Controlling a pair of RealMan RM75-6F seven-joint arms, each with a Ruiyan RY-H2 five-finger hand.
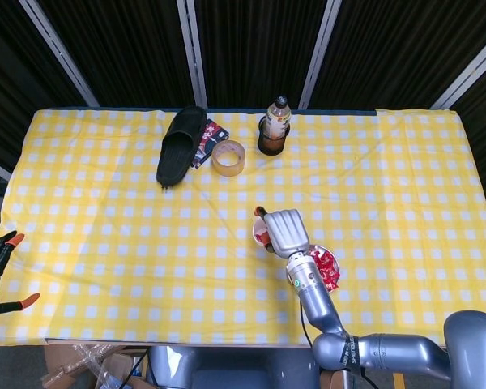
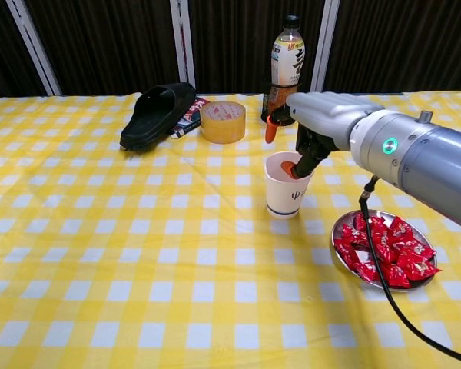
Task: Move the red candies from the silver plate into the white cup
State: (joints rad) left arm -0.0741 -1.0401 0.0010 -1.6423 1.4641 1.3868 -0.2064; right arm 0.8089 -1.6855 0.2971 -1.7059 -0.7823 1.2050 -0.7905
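Now my right hand (image 2: 316, 123) sits over the white cup (image 2: 289, 187), fingers (image 2: 290, 169) apart and dipped inside to release; remaining red candies (image 2: 384, 248) heaped on the silver plate (image 2: 340, 227).

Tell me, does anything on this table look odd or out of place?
Yes: a black slipper lies at the far side of the yellow checked tablecloth, next to a roll of tape and a drink bottle. Footwear looks strange beside a plate of red candies and a white cup. Nothing is spilled.
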